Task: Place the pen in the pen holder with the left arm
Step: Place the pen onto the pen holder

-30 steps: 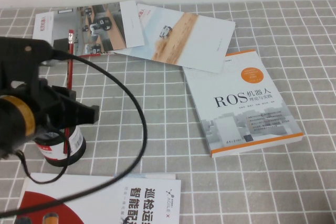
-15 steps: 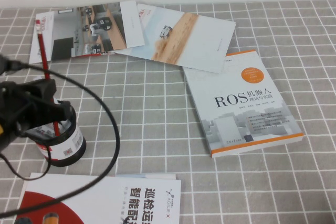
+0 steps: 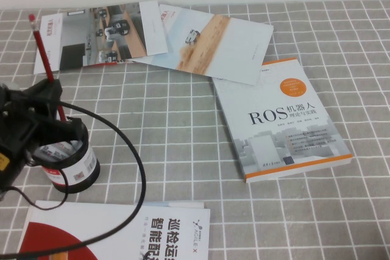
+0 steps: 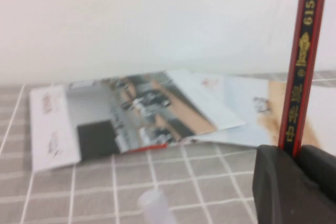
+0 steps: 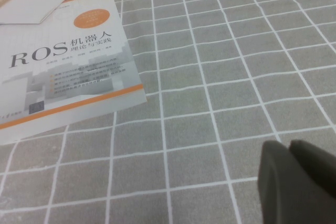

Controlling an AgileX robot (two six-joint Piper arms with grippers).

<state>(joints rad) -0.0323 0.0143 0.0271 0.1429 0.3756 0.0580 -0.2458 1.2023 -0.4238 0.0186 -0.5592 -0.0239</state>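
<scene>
The pen [image 3: 44, 59] is a thin dark red stick. It stands tilted, with its pale tip up and to the far left. My left gripper [image 3: 60, 112] is shut on its lower part, just above the pen holder [image 3: 78, 165]. The holder is a short black cup with a white label band at the near left of the table. The pen's lower end is hidden behind the gripper. In the left wrist view the pen [image 4: 303, 61] rises from between the closed black fingers [image 4: 273, 182]. My right gripper [image 5: 291, 150] is shut and empty over bare checked cloth.
A ROS book [image 3: 283, 120] lies at the right. Several brochures [image 3: 207, 41] lie fanned at the back. A red-and-white booklet [image 3: 122, 232] lies at the front edge, just in front of the holder. A loose black cable [image 3: 131, 156] loops beside the holder.
My left arm has moved left and back towards the robot. The pen went with it and now leans with its top to the far left. The holder has stayed in place.
</scene>
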